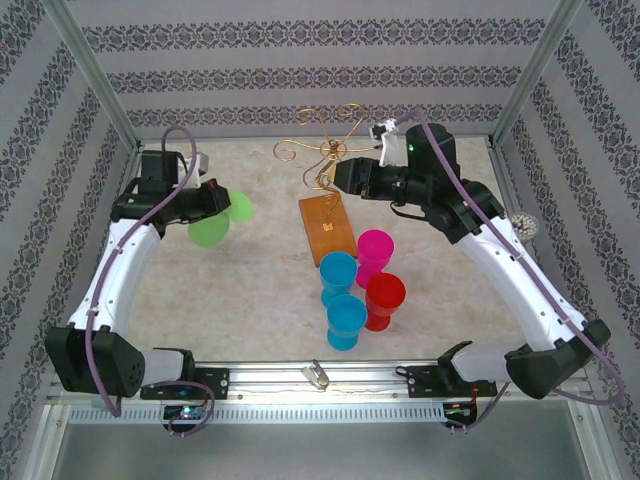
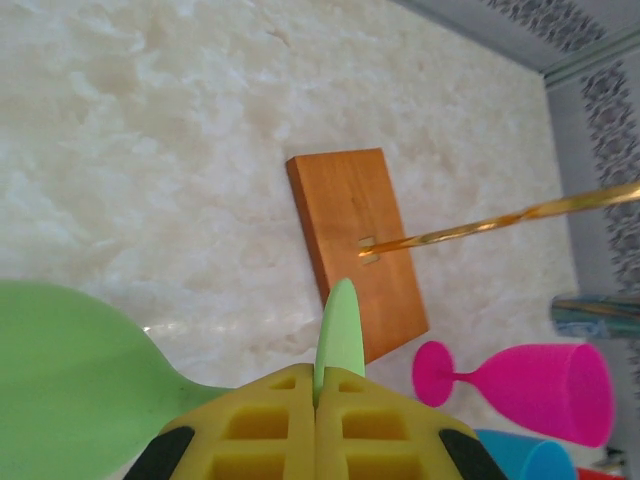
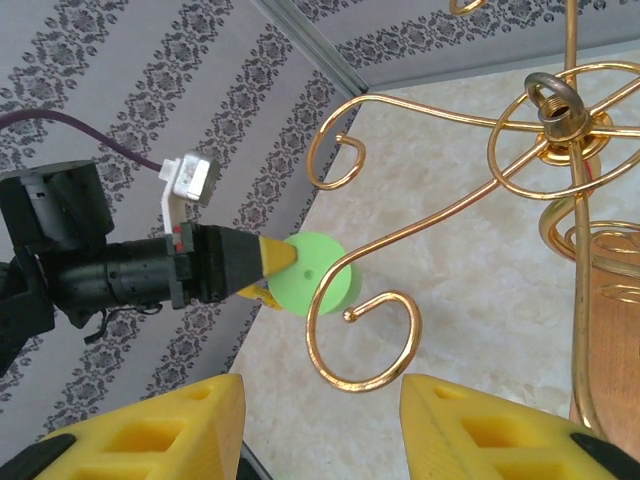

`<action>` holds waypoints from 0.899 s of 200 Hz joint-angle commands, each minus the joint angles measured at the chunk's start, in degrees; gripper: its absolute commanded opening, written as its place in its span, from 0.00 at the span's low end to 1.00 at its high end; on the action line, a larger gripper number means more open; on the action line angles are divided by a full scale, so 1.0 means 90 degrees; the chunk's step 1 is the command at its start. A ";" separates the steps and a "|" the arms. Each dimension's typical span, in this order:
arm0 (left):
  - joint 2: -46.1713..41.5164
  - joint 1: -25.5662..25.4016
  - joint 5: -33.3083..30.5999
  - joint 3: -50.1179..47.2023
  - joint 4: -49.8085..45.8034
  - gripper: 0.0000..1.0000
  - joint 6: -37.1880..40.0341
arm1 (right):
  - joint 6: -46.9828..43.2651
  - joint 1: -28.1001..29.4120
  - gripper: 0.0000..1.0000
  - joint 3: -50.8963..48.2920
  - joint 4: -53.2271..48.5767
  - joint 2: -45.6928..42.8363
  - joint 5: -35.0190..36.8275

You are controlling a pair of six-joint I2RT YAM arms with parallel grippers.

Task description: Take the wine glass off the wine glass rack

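A green wine glass (image 1: pixel 215 222) hangs sideways over the left of the table, apart from the wine glass rack (image 1: pixel 325 160). My left gripper (image 2: pixel 317 385) is shut on the rim of its round foot (image 2: pixel 340 335), and the bowl (image 2: pixel 70 390) sticks out to the left. The rack is thin gold wire with curled arms (image 3: pixel 370 330) on an orange-brown wooden base (image 2: pixel 360 240). My right gripper (image 3: pixel 320 400) is open at the rack's top, one gold curl just beyond its yellow fingers (image 3: pixel 180 420). From the right wrist, the green foot (image 3: pixel 305 275) shows behind that curl.
Several plastic wine glasses stand close together in front of the rack's base: pink (image 1: pixel 375 250), red (image 1: pixel 385 298) and two blue (image 1: pixel 338 275). Patterned walls and metal posts (image 1: pixel 95 80) enclose the table on three sides.
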 commanded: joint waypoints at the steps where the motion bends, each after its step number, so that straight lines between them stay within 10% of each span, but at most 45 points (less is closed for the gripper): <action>1: -0.0269 -0.0330 -0.1069 -0.0110 -0.0377 0.00 0.0785 | -0.0073 -0.0011 0.45 -0.0197 0.0066 -0.0275 -0.0005; 180: -0.0812 -0.3845 -0.5569 -0.1862 -0.0161 0.00 0.3268 | -0.0229 0.0457 0.45 -0.0510 -0.0275 -0.1063 0.0376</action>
